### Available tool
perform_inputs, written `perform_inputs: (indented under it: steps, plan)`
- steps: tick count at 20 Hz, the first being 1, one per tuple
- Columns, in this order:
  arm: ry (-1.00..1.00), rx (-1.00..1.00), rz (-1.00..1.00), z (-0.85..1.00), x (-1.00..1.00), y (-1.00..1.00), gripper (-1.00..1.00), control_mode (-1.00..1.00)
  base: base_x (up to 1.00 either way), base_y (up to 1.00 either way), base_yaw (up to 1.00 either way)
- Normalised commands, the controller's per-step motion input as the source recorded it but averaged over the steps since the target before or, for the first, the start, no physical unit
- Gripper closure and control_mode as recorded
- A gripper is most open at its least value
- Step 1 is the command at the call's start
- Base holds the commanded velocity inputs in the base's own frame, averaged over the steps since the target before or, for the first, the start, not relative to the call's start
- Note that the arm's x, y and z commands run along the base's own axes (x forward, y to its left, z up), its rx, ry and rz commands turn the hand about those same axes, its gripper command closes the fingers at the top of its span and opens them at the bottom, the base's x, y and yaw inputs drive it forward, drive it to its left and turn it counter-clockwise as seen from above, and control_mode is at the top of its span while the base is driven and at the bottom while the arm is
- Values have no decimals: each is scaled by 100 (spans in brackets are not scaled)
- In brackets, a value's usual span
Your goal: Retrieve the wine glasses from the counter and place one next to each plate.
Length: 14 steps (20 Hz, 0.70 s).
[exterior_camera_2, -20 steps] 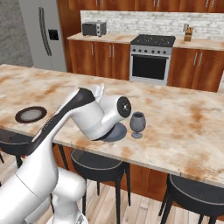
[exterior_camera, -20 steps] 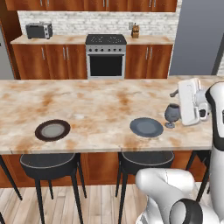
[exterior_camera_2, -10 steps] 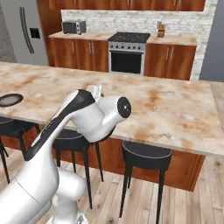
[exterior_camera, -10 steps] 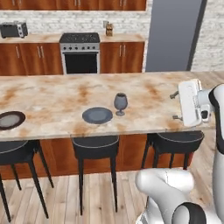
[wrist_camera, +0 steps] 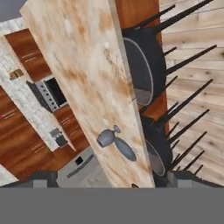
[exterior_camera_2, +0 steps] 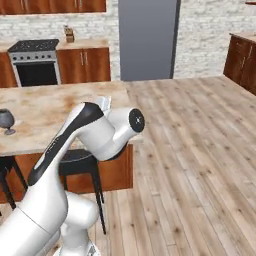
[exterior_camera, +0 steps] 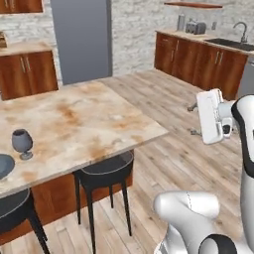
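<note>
- My claw is wide open and holds nothing.
- It hangs in the air over the wood floor, off past the end of the island.
- In my hand view I see my 2 dark finger tips low at the edge, well apart.
- 1 wine glass stands upright on the island, near the front edge.
- It is just beside a dark plate, which sits at the left edge of the left base view.
- In my hand view the glass and the plate look like they touch, but I cannot tell.
- 2 black stools stand under the island's edge.
- Far across the room is the counter with a sink.
- A big grey door is in the wall, and a stove is to its left.
</note>
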Motion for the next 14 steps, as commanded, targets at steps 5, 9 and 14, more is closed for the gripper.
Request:
perform_inputs:
  steps: [5,9,14]
  plan:
    - [0,0,0,0,0,0,-100,100,0,-54,-88]
    - [0,0,0,0,0,0,-100,100,59,-70,-61]
    - [0,0,0,0,0,0,-100,100,94,-94,-41]
